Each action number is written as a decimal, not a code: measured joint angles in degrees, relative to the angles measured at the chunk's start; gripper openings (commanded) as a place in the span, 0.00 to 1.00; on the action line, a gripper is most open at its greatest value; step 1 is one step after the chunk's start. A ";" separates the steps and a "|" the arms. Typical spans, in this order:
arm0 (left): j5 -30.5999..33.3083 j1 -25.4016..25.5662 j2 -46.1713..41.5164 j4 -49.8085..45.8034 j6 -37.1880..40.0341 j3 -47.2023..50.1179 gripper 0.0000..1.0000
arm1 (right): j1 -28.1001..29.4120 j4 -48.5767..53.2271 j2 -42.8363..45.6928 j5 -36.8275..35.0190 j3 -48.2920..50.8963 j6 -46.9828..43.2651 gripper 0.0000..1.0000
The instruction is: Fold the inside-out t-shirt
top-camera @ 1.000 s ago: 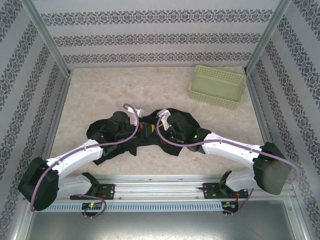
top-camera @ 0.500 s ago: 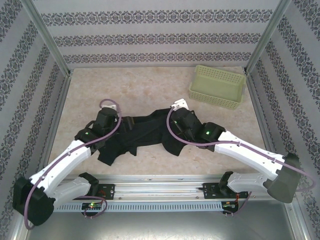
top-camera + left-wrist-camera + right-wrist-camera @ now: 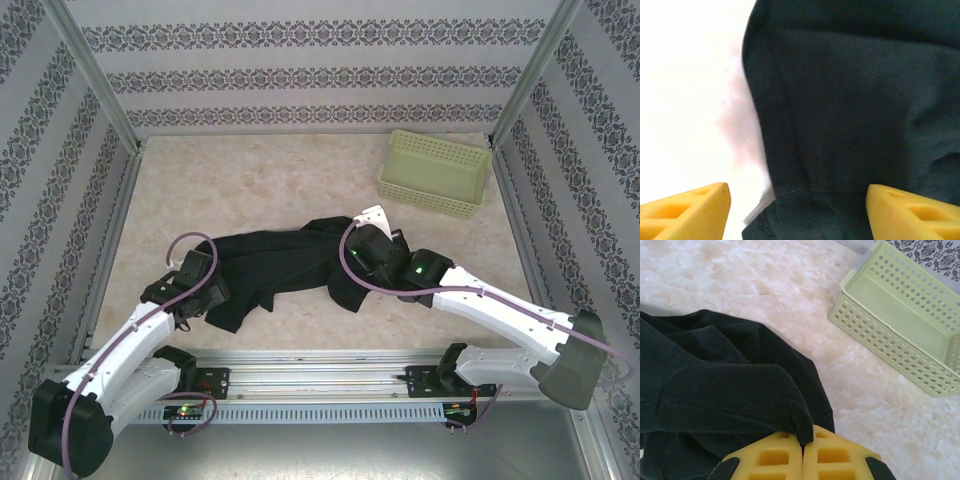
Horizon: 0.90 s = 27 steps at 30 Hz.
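Black t-shirt (image 3: 285, 262) is lying crumpled on the desk (image 3: 250, 180), spreading as a long uneven band across the near middle, from the left arm (image 3: 150, 330) over to the right arm (image 3: 480, 300). Its left end is bunching into a loose heap just beside the left arm's wrist, and its right end is reaching up under the right arm's wrist.

From the left wrist camera, the left jaws are standing wide apart, one yellow pad (image 3: 685, 212) showing at the lower left and the other at the lower right. The dark cloth is lying below and ahead of the gap, and its curved edge is running down the view with bright desk to the left of it. A pale sliver is peeking out at that edge near the bottom; whether it is the tag or just the desk cannot be told.

From the right wrist camera, the right jaws are pressing together, and their yellow pads (image 3: 775, 457) are clamping a fold of the t-shirt, a peak of cloth tucking into the seam between them. The rest of the cloth is draping away to the left.

A pale green basket (image 3: 435, 175) is standing open side up near the far right corner of the desk, well apart from the t-shirt
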<state>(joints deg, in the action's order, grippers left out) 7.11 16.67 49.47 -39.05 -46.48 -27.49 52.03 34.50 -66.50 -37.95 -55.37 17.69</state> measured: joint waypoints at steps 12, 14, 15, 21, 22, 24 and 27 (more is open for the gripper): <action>-8.68 -2.84 2.27 12.07 -4.39 7.82 0.43 | 0.00 -0.02 1.22 -0.37 1.29 0.42 0.00; -8.61 -3.48 3.28 12.50 -4.02 7.82 0.37 | 0.00 0.00 1.22 -0.37 1.29 0.50 0.00; -8.66 -3.93 3.74 12.55 -3.69 7.80 0.33 | 0.00 0.02 1.22 -0.37 1.29 0.59 0.00; -9.53 -6.08 4.44 11.58 -1.46 7.26 0.20 | -0.02 0.31 1.22 -0.46 1.29 0.63 0.00; -9.70 -6.21 4.39 11.67 -1.01 7.10 0.18 | -0.02 0.57 1.22 -0.57 1.29 0.63 0.00; -10.05 -6.27 4.13 13.51 0.13 6.64 0.15 | -0.02 0.94 1.22 -0.83 1.27 0.63 0.00; -10.14 -6.27 3.50 15.41 1.92 4.50 0.13 | -0.04 1.20 1.27 -1.27 1.20 0.59 0.00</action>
<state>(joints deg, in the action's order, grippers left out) -3.03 10.39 52.97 -23.64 -44.56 -22.98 51.99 35.70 -65.23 -39.22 -54.17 18.28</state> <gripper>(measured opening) 0.139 0.050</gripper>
